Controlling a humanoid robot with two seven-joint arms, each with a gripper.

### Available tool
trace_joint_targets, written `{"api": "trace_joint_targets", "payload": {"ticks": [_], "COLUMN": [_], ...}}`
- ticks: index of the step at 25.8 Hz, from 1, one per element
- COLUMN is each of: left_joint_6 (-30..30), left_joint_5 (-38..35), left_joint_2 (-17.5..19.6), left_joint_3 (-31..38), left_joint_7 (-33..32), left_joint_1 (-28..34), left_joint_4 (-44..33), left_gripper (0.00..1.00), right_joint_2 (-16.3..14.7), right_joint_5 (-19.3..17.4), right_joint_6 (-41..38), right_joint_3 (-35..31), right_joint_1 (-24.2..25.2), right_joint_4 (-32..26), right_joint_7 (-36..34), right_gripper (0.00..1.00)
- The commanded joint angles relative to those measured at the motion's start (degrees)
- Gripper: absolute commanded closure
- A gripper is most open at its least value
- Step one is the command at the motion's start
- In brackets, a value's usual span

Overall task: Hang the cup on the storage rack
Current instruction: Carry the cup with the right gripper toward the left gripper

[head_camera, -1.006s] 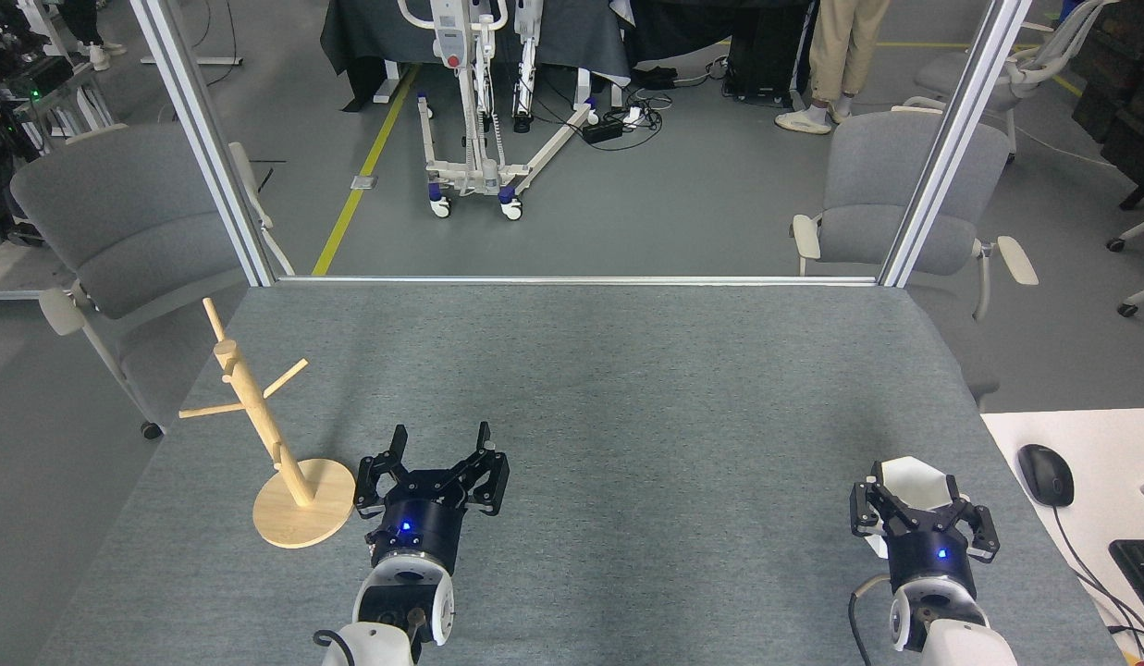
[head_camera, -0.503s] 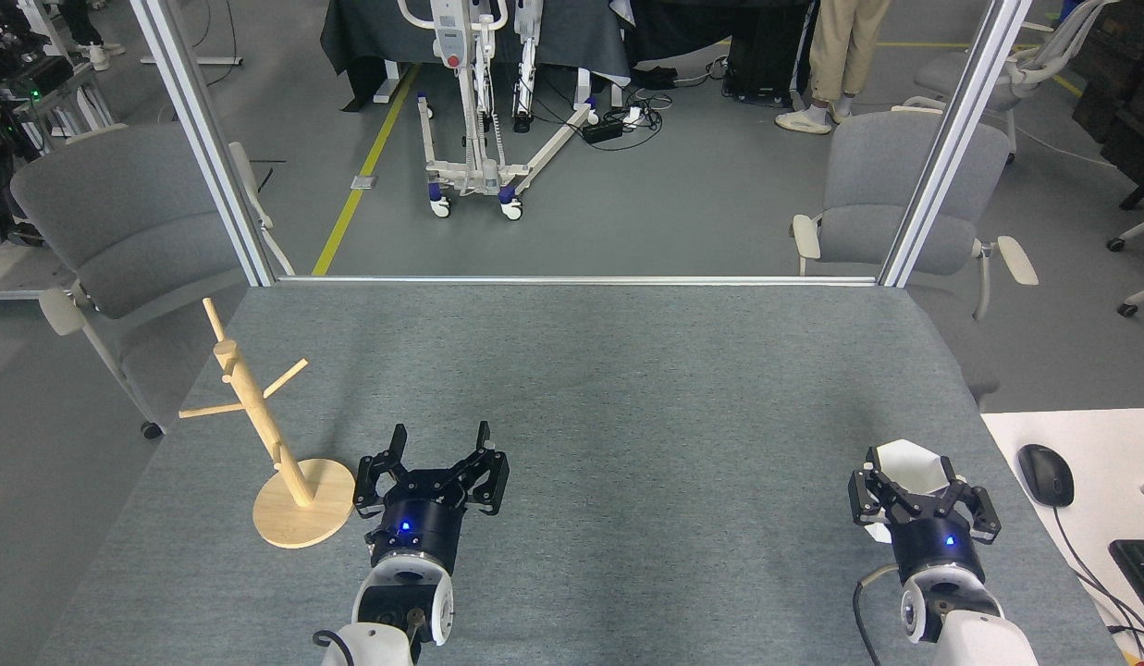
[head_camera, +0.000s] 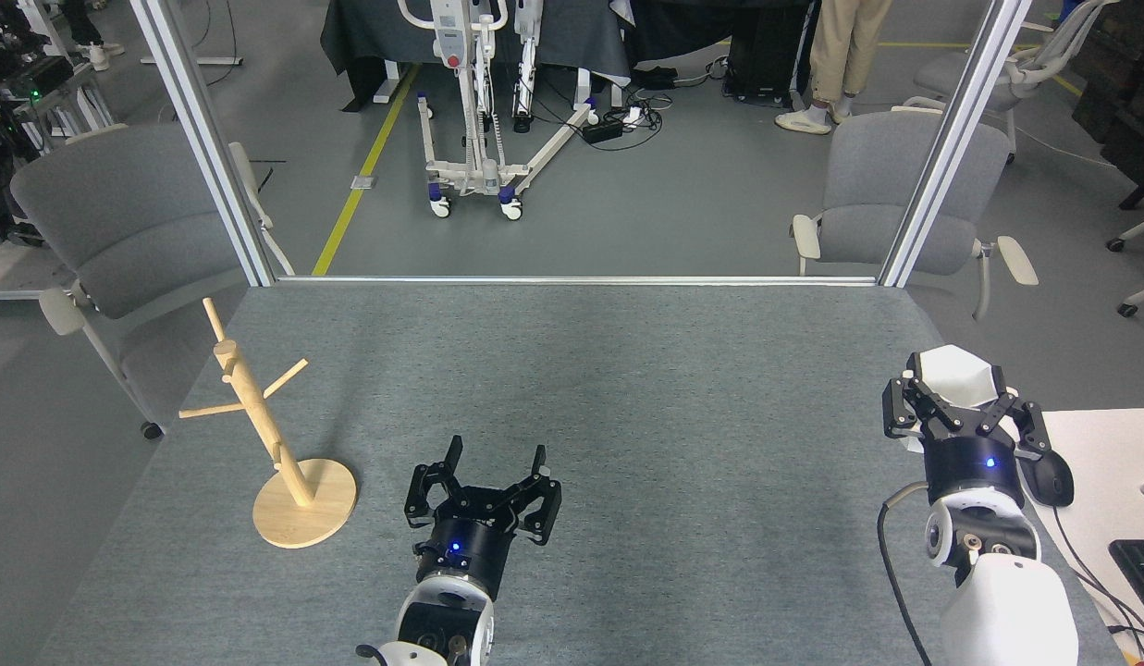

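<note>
A grey felt table (head_camera: 627, 388) is seen from above. At its right edge, the white cup (head_camera: 958, 375) is held by the right gripper (head_camera: 962, 407), whose black fingers are clenched on the cup's lower sides; the cup appears raised above the table. The cup's hexagonal rim is turned up and away from the viewer, so its long axis is judged to run roughly upright, across the gripper. No hole or handle is visible from here.

The cup is judged to be light, rigid and hard, with smooth flat facets that could slip; opposite facets are the sensible place to be gripped, and it may chip if dropped.

The left gripper (head_camera: 493, 474) is seen low at centre, its fingers spread and empty. The wooden rack (head_camera: 257, 416) is placed well apart at the left, its post leaning slightly in view, pegs angled upward.
</note>
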Motion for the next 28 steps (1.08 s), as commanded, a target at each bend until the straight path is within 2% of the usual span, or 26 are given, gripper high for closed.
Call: {"api": "trace_joint_targets", "payload": {"ticks": [1,7,12,19,24,28], "left_joint_6": [0.08,0.08,0.25,-0.10,-1.41,-2.47], "left_joint_5": [-1.33,-5.28,-6.25,-5.99,-5.55,-5.20], "left_joint_2": [-0.05,-0.40,-0.49,-0.93,-1.02,-1.11], "left_joint_3": [-4.68,-11.27,-15.67,-16.81,-17.69,-23.14], "left_joint_7": [-0.04,-0.13,-0.83,-3.55,-3.90,-6.63], "left_joint_1": [0.70,0.27,-2.37,-10.02,-13.36,-15.64], "left_joint_4": [0.41,3.05,4.45,7.26,6.91,6.03], "left_gripper": [0.00,0.00,0.00,0.00,0.00,0.00], "right_joint_2": [1.52,4.24,6.79,6.35,6.61,6.79], "right_joint_5": [0.15,0.50,1.29,1.82,6.82,7.53], "right_joint_6": [2.32,3.03,3.29,11.38,18.32,21.75], "right_joint_3": [0.38,0.73,2.40,9.26,15.41,18.66], "right_joint_1": [-0.46,-0.46,-2.39,-4.85,-4.77,-4.77], "right_joint_4": [-7.00,-19.48,-25.81,-28.80,-28.88,-28.62], "right_joint_7": [8.23,23.27,31.09,38.30,39.09,39.09], "right_gripper": [0.81,0.82,0.90,0.90,0.90,0.90]}}
